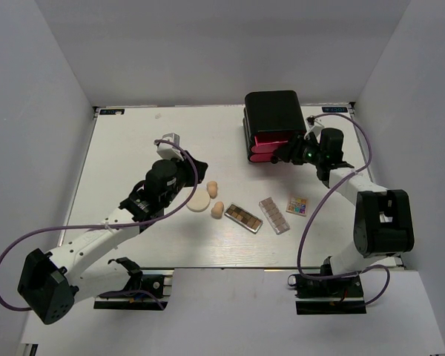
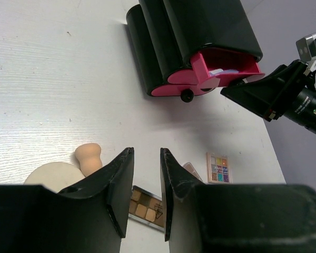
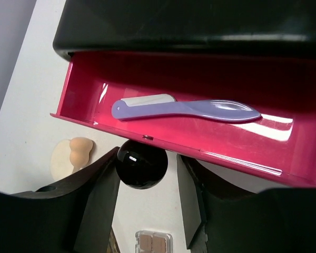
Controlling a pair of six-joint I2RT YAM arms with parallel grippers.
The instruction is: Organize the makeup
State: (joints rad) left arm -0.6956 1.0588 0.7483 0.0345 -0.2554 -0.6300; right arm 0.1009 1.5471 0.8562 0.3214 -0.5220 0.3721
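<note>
The lavender stick [image 3: 184, 109] lies in the open pink top drawer [image 3: 200, 79] of the black box [image 1: 271, 115]. My right gripper [image 3: 146, 163] is open around the drawer's black knob [image 3: 141, 164], with a gap on its right side. On the table lie a round cream puff [image 1: 199, 202], two beige sponges [image 1: 212, 188] [image 1: 217, 211], a brown palette [image 1: 243, 217], a clear pinkish palette [image 1: 274, 215] and a small multicolour palette [image 1: 297, 205]. My left gripper [image 2: 146, 153] is open and empty, above the table just behind the puff and sponges.
The black box stands at the back right of the white table [image 1: 133, 148], with a second pink drawer [image 1: 267, 156] below the open one. Grey walls close in the table on three sides. The right arm's cable [image 1: 308, 222] hangs near the multicolour palette.
</note>
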